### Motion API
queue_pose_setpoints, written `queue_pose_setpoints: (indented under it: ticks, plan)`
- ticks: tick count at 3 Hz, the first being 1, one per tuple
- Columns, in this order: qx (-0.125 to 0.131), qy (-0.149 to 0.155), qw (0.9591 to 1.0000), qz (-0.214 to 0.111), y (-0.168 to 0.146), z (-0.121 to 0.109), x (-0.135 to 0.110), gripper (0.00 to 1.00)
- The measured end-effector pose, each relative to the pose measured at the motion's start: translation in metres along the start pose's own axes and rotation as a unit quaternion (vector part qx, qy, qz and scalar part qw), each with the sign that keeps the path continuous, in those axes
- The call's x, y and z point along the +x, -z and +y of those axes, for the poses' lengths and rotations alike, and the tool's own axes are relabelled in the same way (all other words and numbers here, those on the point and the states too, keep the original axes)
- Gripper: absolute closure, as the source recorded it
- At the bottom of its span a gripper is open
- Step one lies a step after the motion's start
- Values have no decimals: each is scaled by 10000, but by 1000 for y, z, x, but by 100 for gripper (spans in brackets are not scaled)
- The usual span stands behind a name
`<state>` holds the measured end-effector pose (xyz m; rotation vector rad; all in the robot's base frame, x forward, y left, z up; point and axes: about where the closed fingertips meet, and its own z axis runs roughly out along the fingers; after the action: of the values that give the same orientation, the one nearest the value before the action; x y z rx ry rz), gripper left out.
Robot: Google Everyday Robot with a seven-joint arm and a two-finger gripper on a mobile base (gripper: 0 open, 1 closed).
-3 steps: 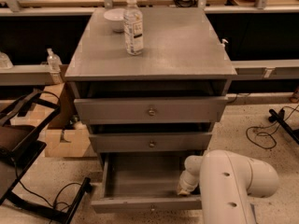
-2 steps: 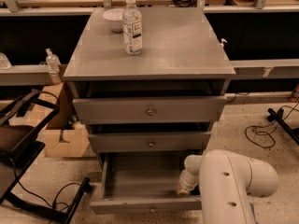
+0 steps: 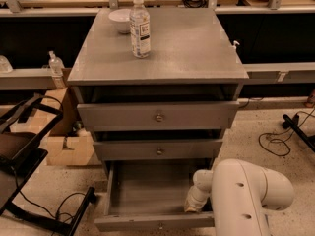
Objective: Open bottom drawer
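- Bottom drawer (image 3: 147, 193): lowest of three grey fronts, at 6 o'clock of the view. Drawn well out, with the bare interior floor exposed. Round knob (image 3: 160, 226) at the centre of the slim front.
- Orientation: long axis of the front from 9 to 3 o'clock. Travel toward 6 o'clock, open side up.
- Gripper (image 3: 193, 208): inside the drawer box, at the 4 o'clock corner, just behind the front. Mounted on the white arm (image 3: 251, 195) entering from 5 o'clock. Grip state: shut; any hold: cannot tell.
- Middle drawer (image 3: 158, 150) and top drawer (image 3: 158, 116): directly above, toward 12 o'clock, each slightly proud of the carcass.
- Water bottle (image 3: 140, 26) and white bowl (image 3: 119, 19): upright on the cabinet top (image 3: 197, 48), at its 11 o'clock corner.
- Risk, judged: skewing and jamming on the runners, caused by an off-centre pull from the right corner.
- Risk, judged: leaving the runners altogether, caused by further travel from an already long extension.
- Risk, judged: toppled bottle, caused by a jerk through the cabinet.
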<state>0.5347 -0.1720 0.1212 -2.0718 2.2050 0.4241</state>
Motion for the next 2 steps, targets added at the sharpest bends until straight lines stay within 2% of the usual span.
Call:
queue_pose_setpoints:
  ticks: [1,2]
  plan:
    - [-81,-43,9999,-42,-7,17,-1,100]
    - [-81,-43,9999,-42,-6,9,-2,99]
